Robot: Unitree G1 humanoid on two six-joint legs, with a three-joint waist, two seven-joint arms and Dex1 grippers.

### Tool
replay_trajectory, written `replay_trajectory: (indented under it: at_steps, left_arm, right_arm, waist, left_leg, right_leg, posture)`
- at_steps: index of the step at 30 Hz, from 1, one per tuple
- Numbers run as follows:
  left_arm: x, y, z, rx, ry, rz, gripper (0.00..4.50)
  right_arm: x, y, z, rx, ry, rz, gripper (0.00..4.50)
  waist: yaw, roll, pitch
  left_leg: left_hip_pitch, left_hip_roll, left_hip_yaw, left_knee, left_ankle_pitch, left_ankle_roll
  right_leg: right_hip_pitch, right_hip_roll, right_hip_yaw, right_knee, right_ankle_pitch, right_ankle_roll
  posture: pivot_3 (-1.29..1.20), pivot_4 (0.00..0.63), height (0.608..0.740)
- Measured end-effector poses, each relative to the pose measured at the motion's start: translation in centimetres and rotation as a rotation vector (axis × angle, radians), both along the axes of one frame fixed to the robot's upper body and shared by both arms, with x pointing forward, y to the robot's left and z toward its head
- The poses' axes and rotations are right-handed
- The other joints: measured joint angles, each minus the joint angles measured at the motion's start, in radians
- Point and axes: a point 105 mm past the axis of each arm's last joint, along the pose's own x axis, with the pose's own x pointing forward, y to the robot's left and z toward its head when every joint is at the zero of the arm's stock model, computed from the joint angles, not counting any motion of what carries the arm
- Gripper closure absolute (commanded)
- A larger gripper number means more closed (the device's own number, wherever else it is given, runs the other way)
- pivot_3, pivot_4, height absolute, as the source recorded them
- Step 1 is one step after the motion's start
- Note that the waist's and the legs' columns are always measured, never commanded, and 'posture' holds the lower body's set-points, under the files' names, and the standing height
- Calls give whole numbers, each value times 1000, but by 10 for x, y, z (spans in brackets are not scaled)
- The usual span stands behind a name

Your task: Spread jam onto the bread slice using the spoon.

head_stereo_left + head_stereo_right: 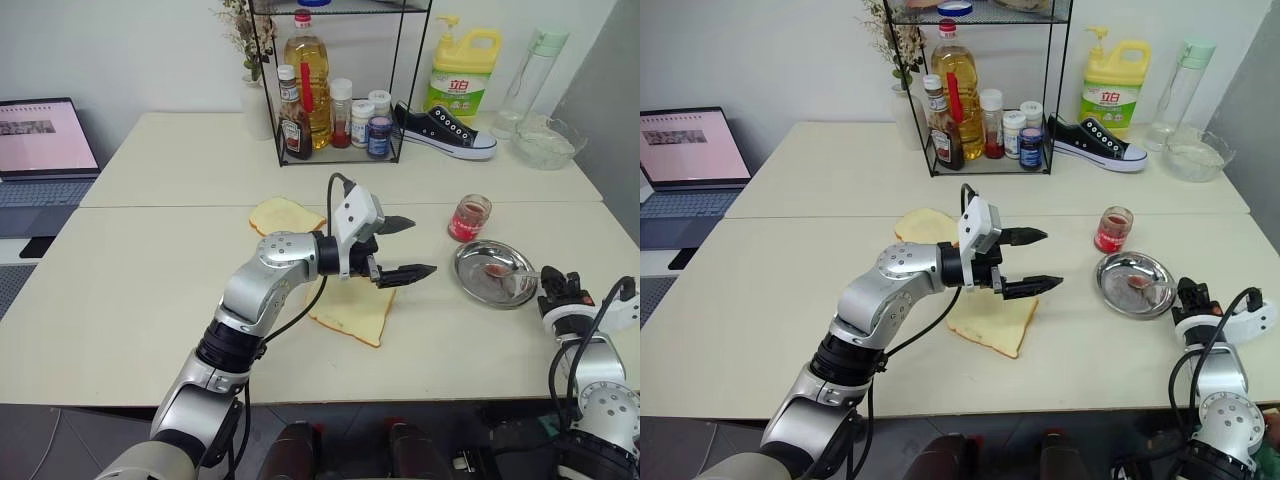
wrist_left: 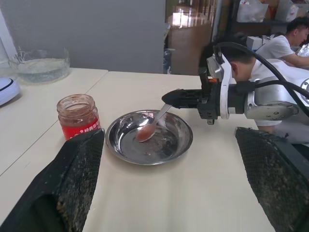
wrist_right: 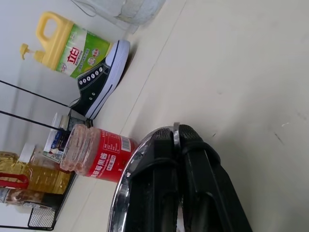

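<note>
So the slim shiny silver metal spoon (image 2: 152, 123) is sitting with its red-stained bowl down in the round, shallow steel dish (image 1: 478, 278), handle angled up over the rim toward my right gripper (image 2: 170, 98), and my two black fingers there are pinched fully together on the tip of that handle. The dish has a few reddish smears in it and is pretty reflective. Just beside it stands the small clear glass jar of glossy red jam (image 1: 469, 217), lid off, red label. The squarish pale-yellow bread slice (image 1: 352, 315) with its thin tan crust lies flat on the cream tabletop (image 1: 150, 290), well off to the left of the dish. My left gripper (image 1: 405, 247) hovers above the bread's far edge, fingers spread wide, nothing in them.
</note>
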Motion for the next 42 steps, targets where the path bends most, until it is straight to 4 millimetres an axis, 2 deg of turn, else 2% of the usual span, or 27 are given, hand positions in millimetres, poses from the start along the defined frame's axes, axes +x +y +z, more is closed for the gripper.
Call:
replay_trajectory:
  at_steps: [3, 5, 8, 11, 14, 17, 21, 25, 28, 33, 36, 42]
  left_arm:
    - [0, 2, -1, 8, -1, -1, 0]
    - [1, 10, -2, 33, -4, -1, 0]
    - [4, 21, 0, 47, -17, 7, 0]
    - [13, 26, 10, 23, -49, 32, 0]
    - [26, 28, 25, 2, -105, 59, 0]
    - [37, 26, 32, 0, -144, 78, 0]
    - [46, 24, 29, 8, -150, 93, 0]
    - [48, 21, 33, 7, -178, 88, 0]
    - [48, 22, 33, 12, -181, 91, 0]
    - [48, 23, 33, 14, -183, 96, 0]
    - [45, 22, 35, 9, -196, 94, 0]
    - [46, 25, 29, 16, -181, 117, 0]
  right_arm:
    - [4, 3, 14, -96, 15, 71, 4449]
    - [8, 6, 36, -188, 0, 137, 4449]
    - [13, 7, 79, -344, -52, 229, 4449]
    - [20, 11, 108, -446, -87, 298, 4449]
    - [34, 19, 134, -513, -135, 354, 4449]
    - [49, 24, 155, -581, -172, 384, 4449]
    - [70, 31, 154, -634, -146, 431, 4449]
    - [88, 38, 146, -732, -98, 469, 4449]
    - [94, 37, 139, -780, -63, 480, 4449]
    - [103, 35, 138, -854, -44, 491, 4449]
    - [107, 36, 130, -901, -11, 512, 4449]
    - [115, 46, 128, -1004, 0, 569, 4449]
  waist:
    - [-1, 1, 1]
    - [-2, 3, 2]
    - [-2, 3, 2]
    - [-1, 3, 3]
    - [0, 3, 3]
    - [0, 3, 3]
    - [-1, 2, 3]
    - [-1, 2, 3]
    - [-1, 2, 3]
    - [-1, 2, 3]
    - [-2, 2, 3]
    - [-3, 2, 3]
  left_leg:
    - [0, 0, 0, 0, 0, 0]
    - [0, 0, 1, 0, 0, 0]
    - [-1, 0, 0, 0, 0, 0]
    - [-1, 0, 0, 0, 0, 0]
    - [-1, 0, 1, 0, 0, 0]
    - [-1, 0, 1, 0, 0, 0]
    - [-3, 0, 2, 0, 0, 0]
    - [-3, 0, 2, 0, 0, 1]
    - [-4, 0, 2, 0, 0, 0]
    - [-3, 0, 2, 0, 0, 0]
    - [-3, 0, 2, 0, 0, 0]
    - [-3, 0, 2, 0, 0, 0]
  right_leg:
    - [0, 0, 0, 0, 0, 0]
    - [-1, 0, 1, 0, 0, 0]
    - [-1, 0, 0, 0, 0, 0]
    - [-1, 0, -1, -1, 0, 0]
    - [-1, 0, 0, -1, 0, 0]
    - [-1, 0, -1, -1, 0, 0]
    - [-2, 0, 0, -2, 0, 0]
    - [-3, 0, 0, -2, 0, 0]
    - [-3, 0, 0, -1, 0, 0]
    - [-3, -1, 0, -1, 0, 0]
    - [-3, -1, 0, -1, 0, 0]
    - [-4, -1, 0, -1, 0, 0]
  posture:
    - [0, 150, 740]
    - [0, 150, 740]
    - [0, 150, 740]
    - [0, 150, 740]
    - [0, 150, 740]
    - [0, 150, 740]
    - [0, 150, 740]
    - [0, 150, 740]
    - [0, 150, 740]
    - [0, 150, 740]
    - [0, 150, 740]
    - [0, 150, 740]
